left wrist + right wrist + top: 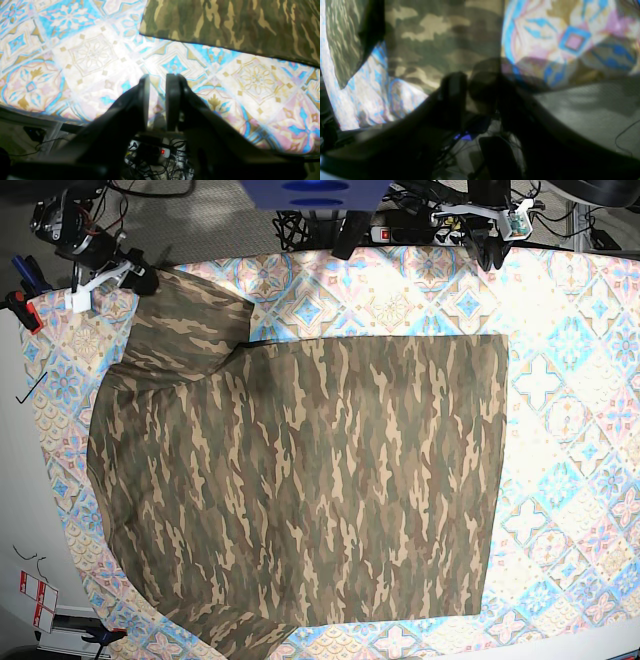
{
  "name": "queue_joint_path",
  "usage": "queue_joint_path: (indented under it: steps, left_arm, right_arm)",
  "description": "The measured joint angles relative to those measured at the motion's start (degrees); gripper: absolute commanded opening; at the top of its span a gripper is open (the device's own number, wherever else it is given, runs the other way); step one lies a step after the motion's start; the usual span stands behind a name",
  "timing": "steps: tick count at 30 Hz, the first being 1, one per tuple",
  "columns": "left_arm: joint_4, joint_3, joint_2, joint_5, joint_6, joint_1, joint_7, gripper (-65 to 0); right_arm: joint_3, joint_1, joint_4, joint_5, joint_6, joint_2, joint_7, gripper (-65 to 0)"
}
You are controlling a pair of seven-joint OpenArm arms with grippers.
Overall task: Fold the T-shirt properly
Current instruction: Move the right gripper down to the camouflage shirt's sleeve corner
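The camouflage T-shirt (300, 480) lies spread flat on the patterned tablecloth (560, 430), one sleeve pointing to the far left corner. My right gripper (132, 280) is at that sleeve's end. In the right wrist view it (467, 85) is part open above the T-shirt (440, 37), not holding it. My left gripper (490, 242) is at the table's far edge, off the shirt. In the left wrist view it (157, 78) is empty, jaws a narrow gap apart, above the tablecloth (87, 55), with the T-shirt's hem (237, 25) a short way ahead.
A power strip and cables (162, 151) lie below the table's edge under my left gripper. Clamps (20, 305) hold the tablecloth at the left side. Bare tablecloth runs along the right side and the far edge. Grey floor (582, 105) shows past the corner.
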Motion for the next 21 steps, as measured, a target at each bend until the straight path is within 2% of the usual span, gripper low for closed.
queue_joint_path:
  steps: [5,8,12,15,18,21]
  left_arm:
    - [0.0,0.0,0.0,0.0,0.0,0.0,0.0,-54.3]
    - [0.0,0.1,0.0,0.0,0.0,0.0,0.0,-54.3]
    - [0.0,0.1,0.0,0.0,-0.2,0.1,0.0,-54.3]
    - [0.0,0.0,0.0,0.0,-0.1,0.2,0.0,-54.3]
    - [0.0,0.1,0.0,0.0,0.0,0.2,0.0,-54.3]
    - [0.0,0.1,0.0,0.0,0.0,0.2,0.0,-54.3]
  right_arm:
    - [0.2,-0.1,0.0,0.2,0.2,0.4,0.0,-36.0]
    - [0.4,0.2,-1.2,0.2,0.2,2.0,0.4,-36.1]
    - [0.9,2.4,-5.9,0.7,1.2,2.1,1.4,-36.1]
    - [0.9,3.7,-6.7,-1.6,1.6,2.2,1.8,-36.1]
    - [0.7,3.9,-6.8,-2.8,4.3,2.2,2.9,-36.1]
    - [0.7,4.1,-6.5,-3.3,4.5,2.3,2.2,-36.1]
